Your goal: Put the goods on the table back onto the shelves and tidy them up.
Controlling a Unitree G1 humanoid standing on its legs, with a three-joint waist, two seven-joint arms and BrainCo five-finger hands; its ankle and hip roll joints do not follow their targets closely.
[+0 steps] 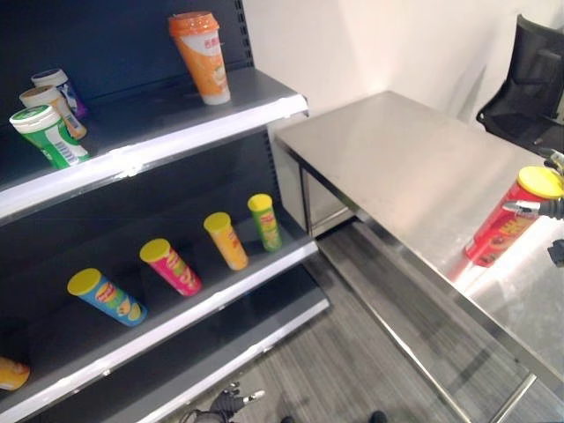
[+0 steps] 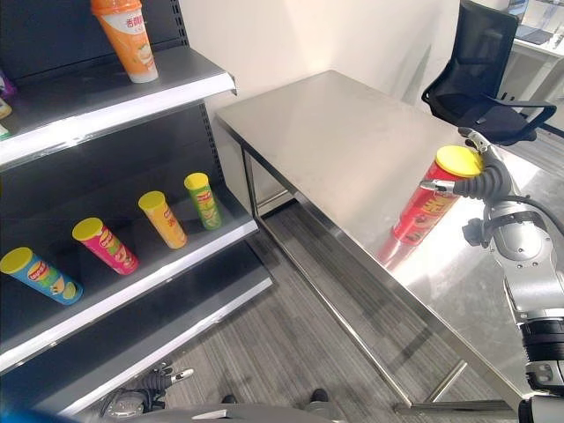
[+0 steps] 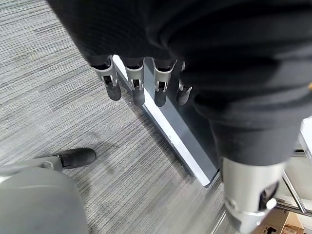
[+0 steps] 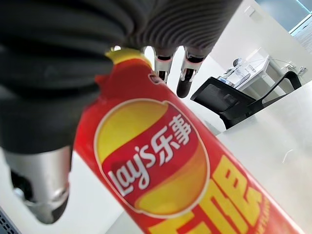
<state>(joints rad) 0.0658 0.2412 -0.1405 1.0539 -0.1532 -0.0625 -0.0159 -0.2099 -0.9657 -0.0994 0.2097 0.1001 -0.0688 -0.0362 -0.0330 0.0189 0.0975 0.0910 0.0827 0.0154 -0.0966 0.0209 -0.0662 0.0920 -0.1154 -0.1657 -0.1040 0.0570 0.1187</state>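
Left eye view: a red can with a yellow lid stands tilted on the steel table, the right hand at its top. 5 cans stand on the middle shelf.

Right eye view: an orange cup stands on the upper shelf.

Left wrist view: the left hand hangs over the floor, fingers relaxed, holding nothing.

Right wrist view: right fingers and thumb are spread open around the red can.
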